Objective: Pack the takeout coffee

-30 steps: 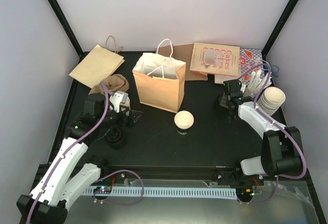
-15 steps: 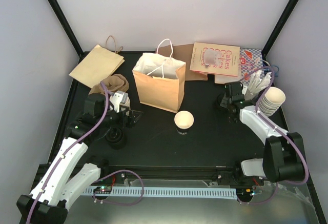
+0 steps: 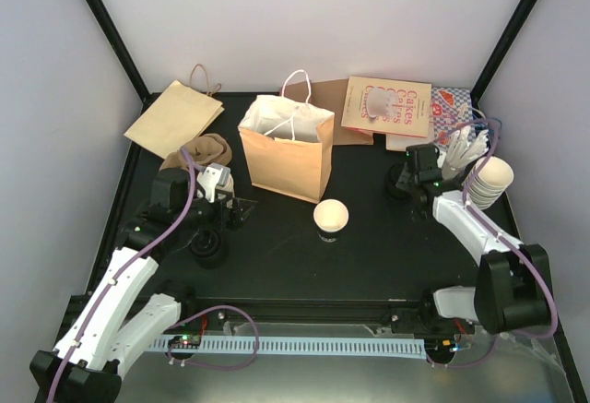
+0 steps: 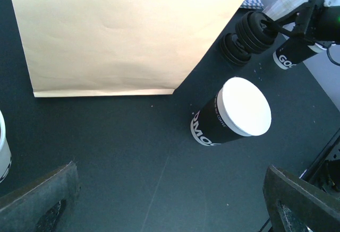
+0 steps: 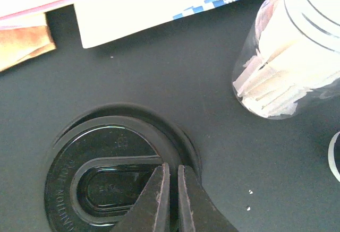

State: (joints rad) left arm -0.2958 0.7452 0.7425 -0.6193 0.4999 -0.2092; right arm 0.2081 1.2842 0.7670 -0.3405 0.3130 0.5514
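The cup (image 3: 330,216) is stood open on the table (image 3: 369,255) with no lid on it, so a lid can be pushed on from above. It is found about midway between the left gripper (image 4: 170,179) and the right gripper (image 5: 172,167).

The left gripper is spread wide and nothing is held in it. It is kept high and pointed toward the cup, most likely so the cup can be grabbed or steadied. The paper bag (image 3: 288,159) is stood upright farther ahead of that gripper, with its mouth open, ready for the cup to be put in.

The right gripper is pressed together. Its tips are set down on a black lid (image 5: 106,173) right under it, near the lid's edge. That lid is probably meant for the cup. Whether the rim is pinched cannot be told.

In the right wrist view the lid is shown up close, and a clear jar (image 5: 287,62) of white sticks is seen just beside the gripper. In the top view the lid is mostly hidden by the gripper.

In the left wrist view the cup's dark side with white letters is shown, and the lids are seen to be piled up. Only in the top view are the bag's open mouth and a stack of white cups (image 3: 487,182) beside the right arm shown.
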